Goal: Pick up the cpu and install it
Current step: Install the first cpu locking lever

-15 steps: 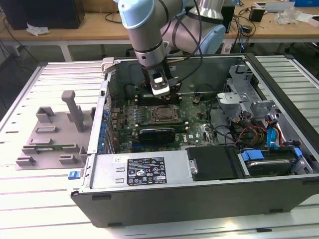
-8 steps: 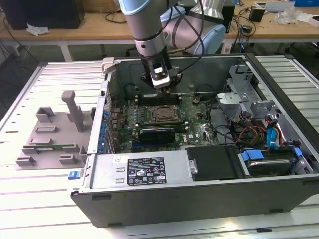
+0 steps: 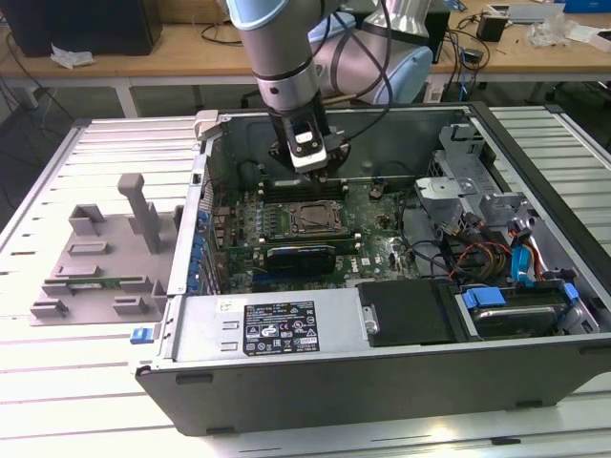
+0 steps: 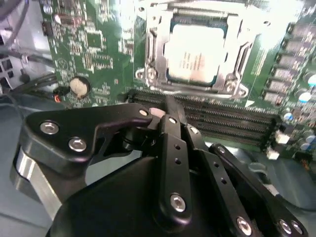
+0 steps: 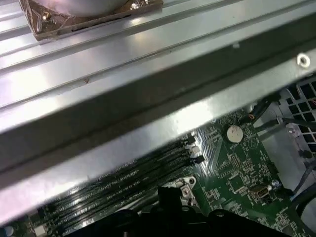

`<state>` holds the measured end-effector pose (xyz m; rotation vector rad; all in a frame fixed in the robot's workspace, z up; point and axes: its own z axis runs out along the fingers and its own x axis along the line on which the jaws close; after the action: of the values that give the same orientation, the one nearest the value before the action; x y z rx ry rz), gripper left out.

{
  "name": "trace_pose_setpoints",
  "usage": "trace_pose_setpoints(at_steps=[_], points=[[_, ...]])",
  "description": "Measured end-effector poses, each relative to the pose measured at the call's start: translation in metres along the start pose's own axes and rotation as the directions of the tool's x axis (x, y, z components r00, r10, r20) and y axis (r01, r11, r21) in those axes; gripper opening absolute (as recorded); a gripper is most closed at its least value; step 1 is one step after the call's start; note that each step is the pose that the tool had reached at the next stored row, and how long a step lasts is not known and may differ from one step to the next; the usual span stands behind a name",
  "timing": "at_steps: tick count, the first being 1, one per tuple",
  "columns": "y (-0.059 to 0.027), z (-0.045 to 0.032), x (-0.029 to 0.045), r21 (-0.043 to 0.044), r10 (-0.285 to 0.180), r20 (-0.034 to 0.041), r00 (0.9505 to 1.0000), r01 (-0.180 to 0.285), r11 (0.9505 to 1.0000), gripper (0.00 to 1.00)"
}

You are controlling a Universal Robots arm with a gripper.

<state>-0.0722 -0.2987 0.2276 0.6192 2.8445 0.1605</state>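
The cpu (image 4: pixel 196 55), a flat square chip with a shiny silver top, lies inside the metal socket frame (image 4: pixel 153 49) on the green motherboard (image 4: pixel 94 44). In the exterior view the socket (image 3: pixel 311 219) sits in the middle of the open computer case. My gripper (image 3: pixel 311 168) hangs just above the memory slots (image 3: pixel 304 189), behind the socket and apart from it. In the second wrist view my gripper (image 4: pixel 170 107) has its black fingers (image 4: pixel 174 133) pressed together with nothing between them, the tips over the memory slots (image 4: pixel 232 121) beside the socket.
A long black expansion card (image 3: pixel 301 256) lies in front of the socket. The case wall (image 5: pixel 148 98) runs close by the gripper. A drive cage (image 3: pixel 473 186) and cables (image 3: pixel 487 258) crowd the exterior view's right. A grey fixture (image 3: pixel 100 258) stands outside the case on the slatted table.
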Motion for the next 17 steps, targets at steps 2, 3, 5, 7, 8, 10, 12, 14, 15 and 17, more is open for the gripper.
trace_pose_setpoints(at_steps=[2,3,5,7,8,10,12,14,15,17], points=[[-0.0018,-0.0002,-0.0008,0.0349,-0.008,0.0049,1.0000,0.008,0.9994,0.11],[-0.0023,-0.0001,-0.0011,0.0585,-0.013,0.0074,0.9999,0.013,0.9982,0.11],[-0.0025,-0.0002,-0.0013,0.1052,-0.023,-0.0012,0.9997,0.023,0.9942,0.11],[-0.0013,0.0006,-0.0040,0.1157,-0.036,-0.0222,0.9991,0.038,0.9925,0.11],[-0.0006,0.0010,-0.0057,0.1182,-0.038,-0.0295,0.9989,0.041,0.9922,0.11],[0.0002,0.0018,-0.0092,0.1255,-0.043,-0.0520,0.9977,0.049,0.9909,0.11],[0.0002,0.0030,-0.0151,0.1360,-0.042,-0.0786,0.9960,0.053,0.9893,0.11],[-0.0012,0.0039,-0.0208,0.1437,-0.040,-0.0981,0.9944,0.054,0.9881,0.11],[-0.0026,0.0046,-0.0251,0.1490,-0.039,-0.1117,0.9930,0.055,0.9873,0.11],[-0.0050,0.0053,-0.0306,0.1562,-0.037,-0.1302,0.9908,0.057,0.9861,0.11]])
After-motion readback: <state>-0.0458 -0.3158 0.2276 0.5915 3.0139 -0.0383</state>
